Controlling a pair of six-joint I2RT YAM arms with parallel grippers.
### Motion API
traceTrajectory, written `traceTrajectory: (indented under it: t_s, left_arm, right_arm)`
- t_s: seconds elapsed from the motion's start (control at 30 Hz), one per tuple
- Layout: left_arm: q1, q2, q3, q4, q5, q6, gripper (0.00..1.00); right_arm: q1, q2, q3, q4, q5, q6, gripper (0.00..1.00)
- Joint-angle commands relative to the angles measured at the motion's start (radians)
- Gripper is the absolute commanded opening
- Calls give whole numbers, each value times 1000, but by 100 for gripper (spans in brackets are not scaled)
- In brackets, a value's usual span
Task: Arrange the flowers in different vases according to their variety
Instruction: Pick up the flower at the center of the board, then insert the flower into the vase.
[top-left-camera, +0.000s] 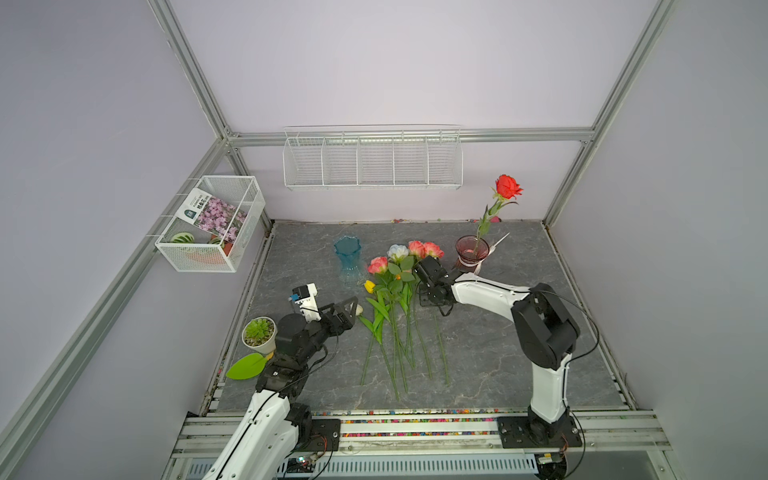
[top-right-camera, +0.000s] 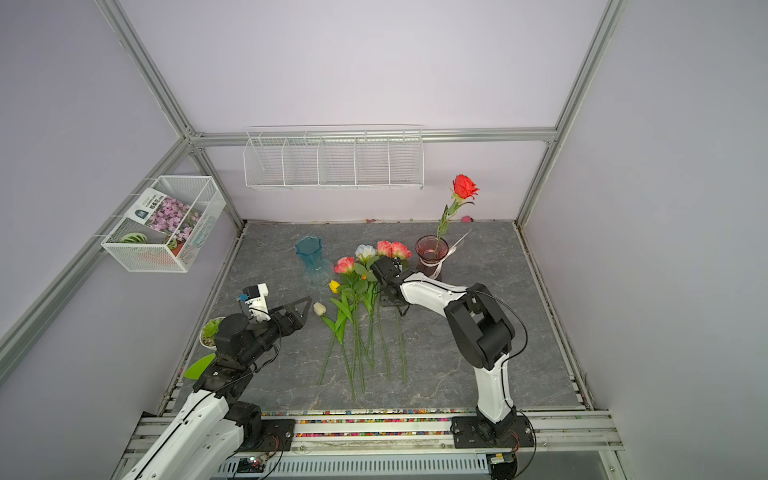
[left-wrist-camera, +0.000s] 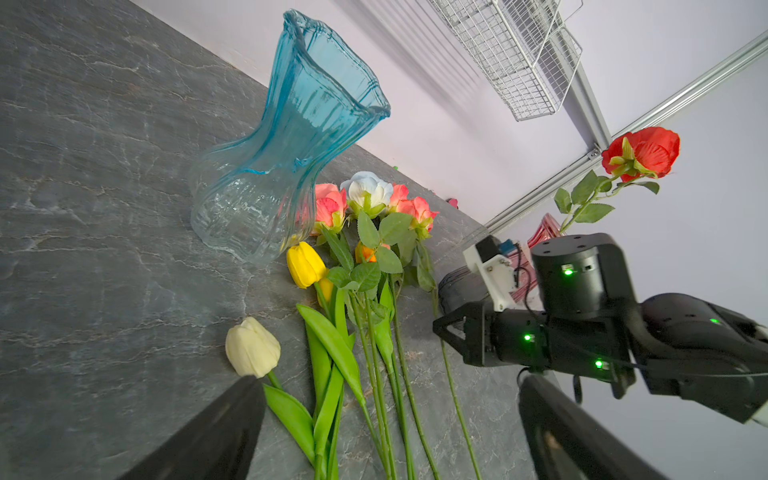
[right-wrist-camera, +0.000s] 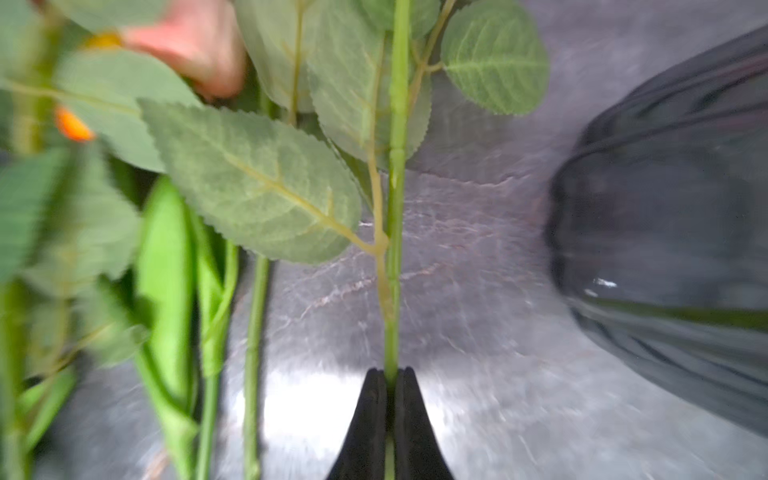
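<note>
Several flowers lie in a bunch on the grey table: coral roses (top-left-camera: 378, 264), a white-blue rose (top-left-camera: 397, 251), a yellow tulip (top-left-camera: 369, 286) and a cream tulip (top-right-camera: 319, 308). A red rose (top-left-camera: 508, 187) stands in the maroon vase (top-left-camera: 471, 253). The teal vase (top-left-camera: 347, 257) stands empty at the back left. My right gripper (right-wrist-camera: 390, 372) is shut on the rightmost rose stem (right-wrist-camera: 397, 208), low over the table beside the maroon vase. My left gripper (left-wrist-camera: 390, 436) is open, its fingers (left-wrist-camera: 216, 428) beside the cream tulip (left-wrist-camera: 252, 347) with nothing between them.
A succulent in a white pot (top-left-camera: 259, 332) and a green leaf shape (top-left-camera: 246, 366) sit at the table's left edge by my left arm. A mesh basket (top-left-camera: 183, 257) with a flower packet hangs on the left wall. A wire rack (top-left-camera: 372, 160) hangs on the back wall.
</note>
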Motion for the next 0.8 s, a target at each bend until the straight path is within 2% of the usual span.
traceTrajectory:
  t_s: [0.0, 0.17, 0.3, 0.43, 0.6, 0.77]
  left_arm:
    - [-5, -16, 15, 6, -5, 18, 100]
    - [-5, -21, 14, 3, -8, 20, 100]
    - [-4, -23, 14, 3, -8, 19, 100]
    - [-4, -26, 14, 3, -8, 20, 100]
    - [-4, -25, 13, 5, -8, 19, 100]
    - [-4, -19, 9, 11, -8, 20, 100]
  right_arm:
    - [31, -132, -15, -6, 47, -47, 0]
    - [73, -271, 0, -8, 95, -104, 0]
    - [87, -389, -19, 34, 80, -141, 0]
    - [88, -536, -95, 176, 36, -216, 0]
    - [88, -680, -136, 287, 43, -293, 0]
    - [82, -765, -139, 454, 93, -443, 0]
